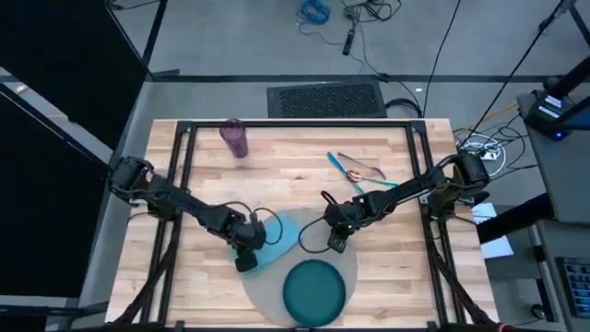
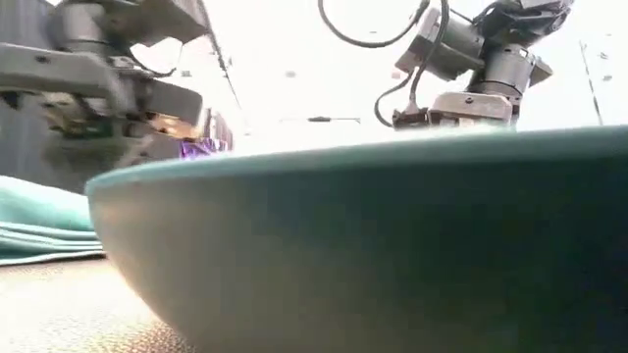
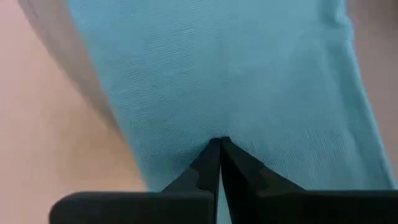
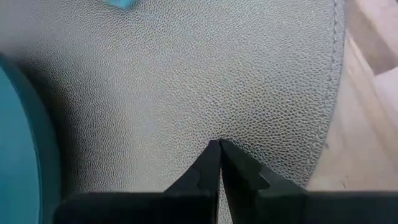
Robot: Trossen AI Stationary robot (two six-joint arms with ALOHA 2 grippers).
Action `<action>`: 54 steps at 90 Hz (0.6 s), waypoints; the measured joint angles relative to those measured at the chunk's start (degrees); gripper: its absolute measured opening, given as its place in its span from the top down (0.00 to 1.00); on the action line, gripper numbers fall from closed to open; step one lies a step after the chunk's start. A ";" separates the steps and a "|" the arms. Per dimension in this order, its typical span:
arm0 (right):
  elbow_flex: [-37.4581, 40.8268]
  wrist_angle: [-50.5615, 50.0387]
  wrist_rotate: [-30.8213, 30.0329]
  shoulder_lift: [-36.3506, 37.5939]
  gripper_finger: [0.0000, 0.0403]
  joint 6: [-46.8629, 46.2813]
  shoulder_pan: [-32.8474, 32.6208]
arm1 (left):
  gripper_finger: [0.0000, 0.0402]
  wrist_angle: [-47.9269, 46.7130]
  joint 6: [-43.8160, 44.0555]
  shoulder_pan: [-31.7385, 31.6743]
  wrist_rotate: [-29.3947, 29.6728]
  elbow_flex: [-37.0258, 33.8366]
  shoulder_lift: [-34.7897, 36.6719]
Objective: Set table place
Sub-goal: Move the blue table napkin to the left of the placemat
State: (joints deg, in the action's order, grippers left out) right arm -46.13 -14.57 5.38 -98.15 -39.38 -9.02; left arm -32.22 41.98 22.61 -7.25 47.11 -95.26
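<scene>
A round grey-beige mat (image 1: pixel 267 281) lies on the table (image 1: pixel 387 277) near its front edge. A teal plate (image 1: pixel 313 288) sits on the mat's near part and fills the low view (image 2: pixel 373 245). A light-blue napkin (image 1: pixel 279 236) lies partly over the mat's far left part. My left gripper (image 1: pixel 247 261) is shut and points down at the napkin (image 3: pixel 236 74). My right gripper (image 1: pixel 337 243) is shut over the mat's right part (image 4: pixel 186 81), just inside its stitched edge. A purple cup (image 1: pixel 234 137) stands at the far left, and teal-handled cutlery (image 1: pixel 355 170) lies on the far half, just right of centre. My left gripper's shut fingertips (image 3: pixel 214 155) point down at the napkin's flat cloth (image 3: pixel 217 127); I cannot tell whether they touch it. My right gripper's shut fingertips (image 4: pixel 214 155) point down at the mat's surface (image 4: pixel 217 127) near its right edge; I cannot tell whether they touch it.
A black metal frame (image 1: pixel 304 123) borders the tabletop. Bare planks lie between the cup and the cutlery and to the right of the mat.
</scene>
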 joint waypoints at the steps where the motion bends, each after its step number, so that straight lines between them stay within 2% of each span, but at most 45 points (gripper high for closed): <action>1: 0.00 -0.08 -0.04 0.00 1.00 0.13 0.01 | 1.00 -0.33 0.50 0.22 -0.01 -0.01 0.10; 28: -0.02 -3.19 -3.26 0.14 1.00 1.32 0.75 | 1.00 -5.55 16.87 8.83 -3.84 -0.61 4.17; 41: -0.02 -2.85 -3.66 0.13 1.00 2.40 1.34 | 1.00 -1.14 23.80 12.96 -4.08 -0.67 4.49; 47: -0.16 -2.87 -3.66 0.11 1.00 2.97 1.55 | 1.00 0.56 25.02 14.19 -2.80 0.05 4.52; 54: -0.47 -2.98 -3.73 0.04 1.00 3.96 1.78 | 1.00 -0.55 25.17 15.53 1.69 2.85 4.54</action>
State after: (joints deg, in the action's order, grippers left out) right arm -46.60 -17.55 1.65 -98.10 -35.42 -7.24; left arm -32.77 67.15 38.14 -5.56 49.95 -90.71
